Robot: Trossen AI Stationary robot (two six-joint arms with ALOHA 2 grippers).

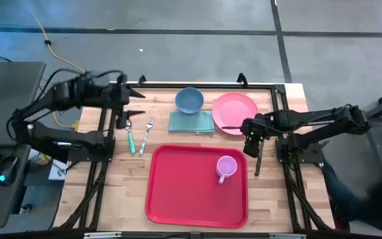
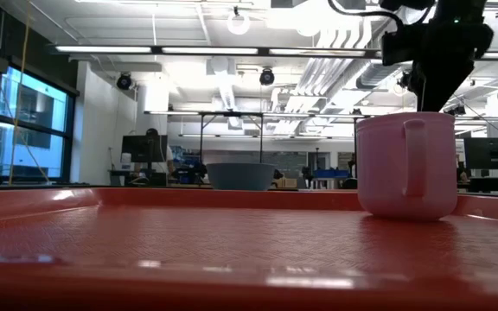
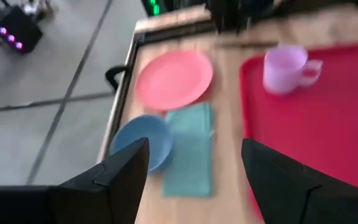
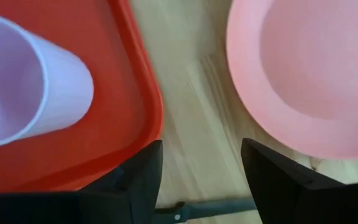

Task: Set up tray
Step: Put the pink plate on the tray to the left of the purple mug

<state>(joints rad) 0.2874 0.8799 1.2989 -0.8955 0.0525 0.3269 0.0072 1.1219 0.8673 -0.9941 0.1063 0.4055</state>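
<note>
High view: a pink mug [image 1: 225, 167] stands upright in the right part of the red tray [image 1: 184, 189] at the table's front centre.

Left gripper [image 1: 132, 95] spread and empty beyond the fork [image 1: 146, 135]; right gripper [image 1: 250, 143], fingers parted and empty, hangs between tray and pink plate [image 1: 235, 113].
</note>
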